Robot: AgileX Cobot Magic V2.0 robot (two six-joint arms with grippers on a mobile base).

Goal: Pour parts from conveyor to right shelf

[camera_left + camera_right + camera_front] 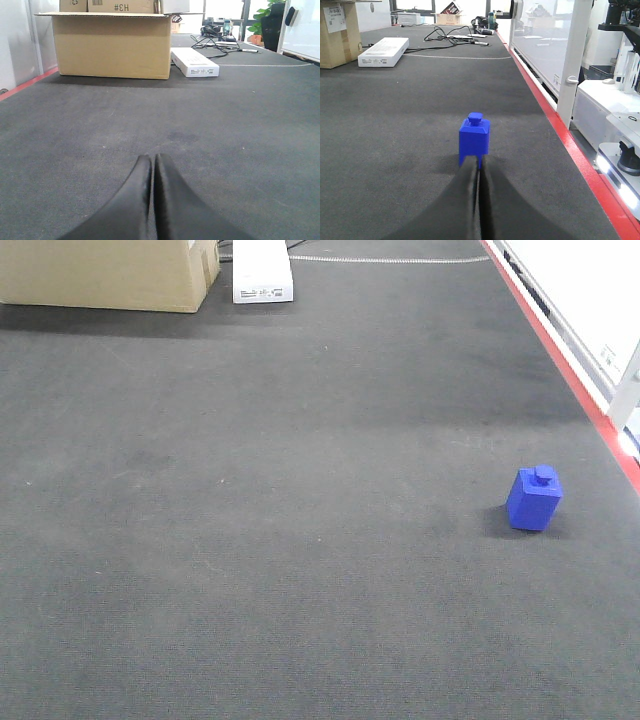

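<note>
One small blue part with a round stud on top stands upright on the dark grey conveyor, close to its red edge strip. In the right wrist view the part stands just beyond my right gripper, which is shut with nothing between its fingers; the tips overlap the block's lower edge. My left gripper is shut too and is held level well above bare belt. Neither gripper shows in the front view. The right shelf is out of view.
A cardboard box and a flat white box sit at the belt's far end, with cables behind. A glazed white-framed guard runs along the right edge, and white equipment stands beyond it.
</note>
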